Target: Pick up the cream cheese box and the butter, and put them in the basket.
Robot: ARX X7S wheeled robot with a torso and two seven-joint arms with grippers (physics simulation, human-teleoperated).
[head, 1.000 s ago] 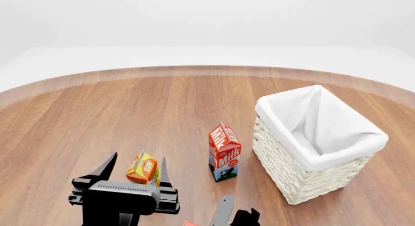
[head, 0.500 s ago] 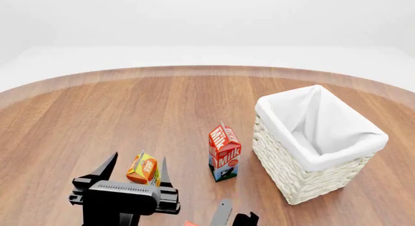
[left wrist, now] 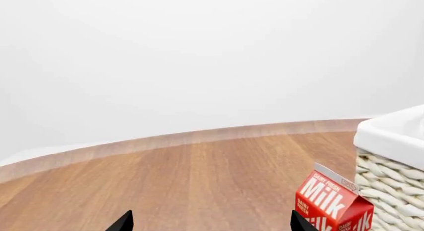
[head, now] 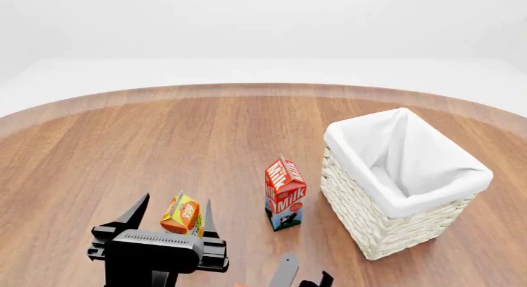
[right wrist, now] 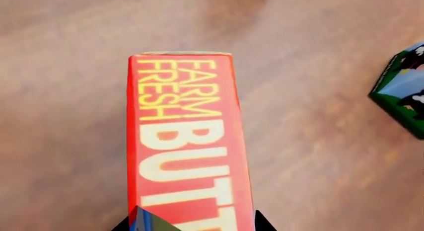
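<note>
Red-orange rectangular butter box (right wrist: 188, 151) lying on round wooden desk (head: 165, 139) near its front edge, almost wholly cut off in head view. Right gripper (right wrist: 192, 222) tips straddling it; grip undeterminable. Left gripper (head: 169, 222) spread open, empty. White wicker basket (head: 362, 213) toward right edge.

Even, bright, diffuse light fills every view, with no glare. Soft faint shadows sit under the milk carton (head: 285, 193) and basket (head: 387, 228). In the right wrist view the wooden table (right wrist: 318, 67) looks blurred, while the butter (right wrist: 185, 151) lettering stays sharp.

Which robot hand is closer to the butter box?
Right. The right gripper is straddling the butter; the left gripper hangs by the orange juice carton.
</note>
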